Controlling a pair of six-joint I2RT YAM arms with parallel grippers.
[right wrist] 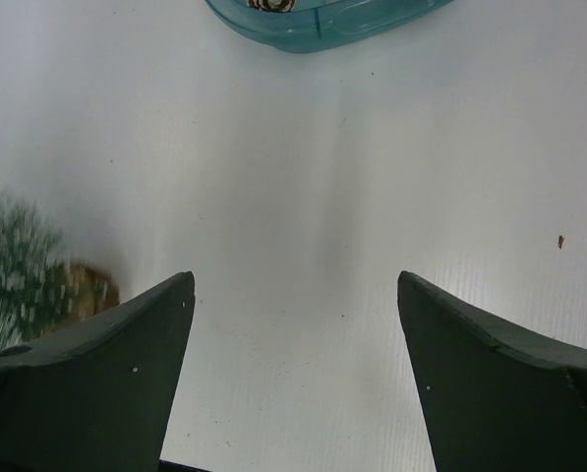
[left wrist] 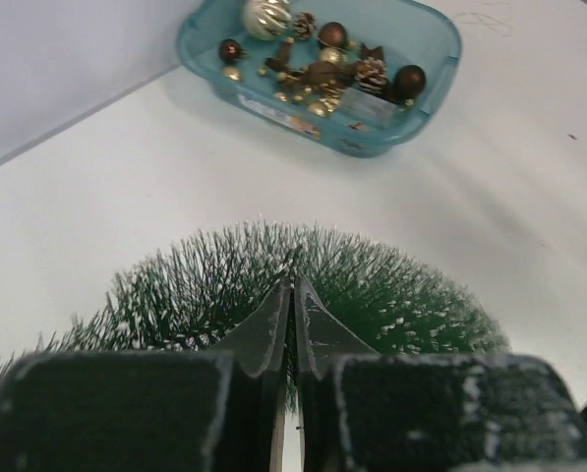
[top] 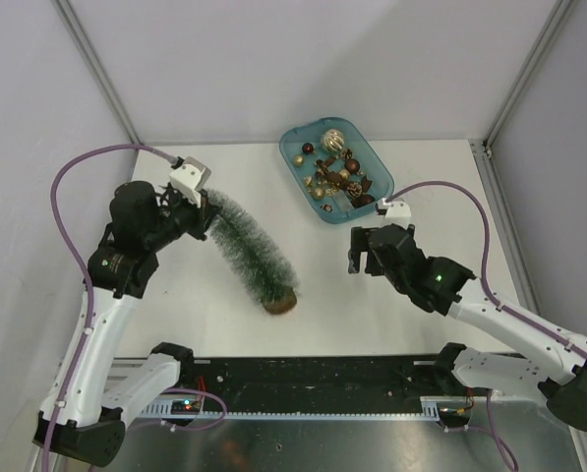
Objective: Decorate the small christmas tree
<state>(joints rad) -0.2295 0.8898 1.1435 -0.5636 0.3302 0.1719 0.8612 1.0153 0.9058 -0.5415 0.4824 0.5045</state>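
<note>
The small christmas tree [top: 249, 246], dark green with frosted tips, slants across the table, its brown wooden base [top: 280, 302] toward the near edge. My left gripper [top: 206, 208] is shut on the tree's top end. In the left wrist view the fingertips [left wrist: 273, 320] are pressed together with bristles of the tree [left wrist: 391, 290] around them. My right gripper [top: 360, 252] hangs open over bare table right of the tree, with nothing between its fingers [right wrist: 136, 334]. The tree's base [right wrist: 88, 290] shows blurred at the left of the right wrist view.
A teal oval tray [top: 291, 162] of gold and brown ornaments [top: 334, 172] sits at the back, right of centre; its wall [left wrist: 372, 138] shows in the left wrist view and its edge [right wrist: 313, 29] in the right. Grey walls enclose the table on three sides.
</note>
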